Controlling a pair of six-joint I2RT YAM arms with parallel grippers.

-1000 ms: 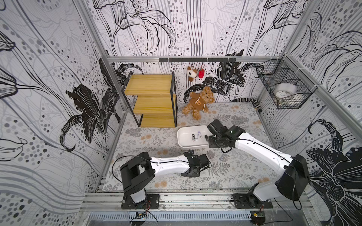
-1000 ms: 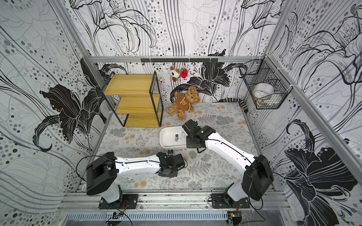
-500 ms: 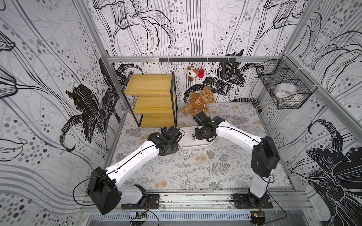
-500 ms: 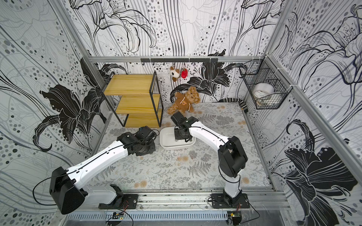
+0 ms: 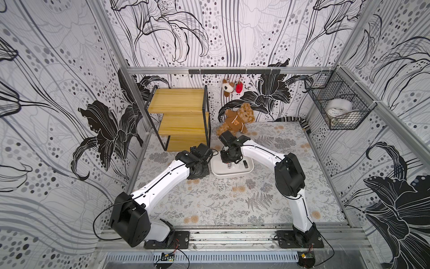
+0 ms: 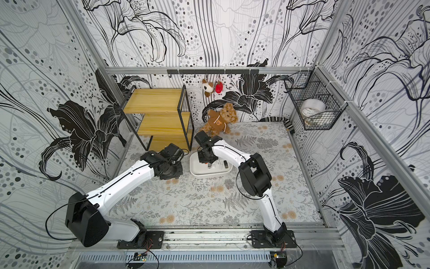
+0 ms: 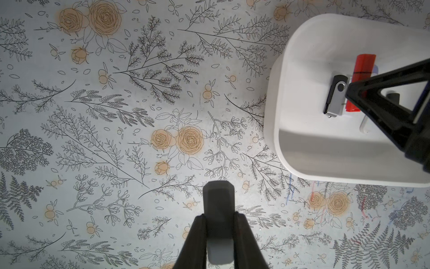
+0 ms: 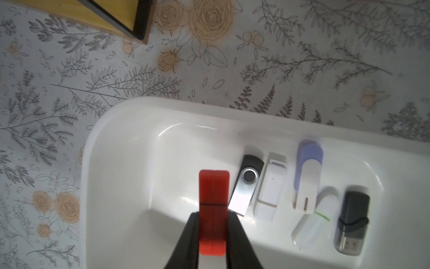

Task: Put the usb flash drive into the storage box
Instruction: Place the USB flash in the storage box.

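The white storage box [image 8: 139,104] lies on the floral table, in both top views [image 5: 232,173] [image 6: 209,173]. Several usb flash drives lie side by side in it, among them a black and silver swivel one [image 8: 246,186]. My right gripper [image 8: 214,215] hangs over the box's floor, shut on a red usb flash drive [image 8: 214,193] that sticks out past the fingertips. Over the bare table beside the box's left end, my left gripper [image 7: 218,217] is shut on a grey usb flash drive [image 7: 217,200]. The left wrist view also shows the box [image 7: 325,163] and the red drive [image 7: 364,65].
A yellow wooden shelf with a black frame [image 5: 181,116] stands just behind the left arm. A brown teddy bear [image 5: 237,121] sits behind the box. A black wire basket [image 5: 337,109] holding a tape roll hangs on the right wall. Two small toys [image 5: 228,87] hang from the back rail.
Since a second ago the left arm has stretched from the front of the table out to the box's left side. The right gripper has swung from the box's right end to over its left part.
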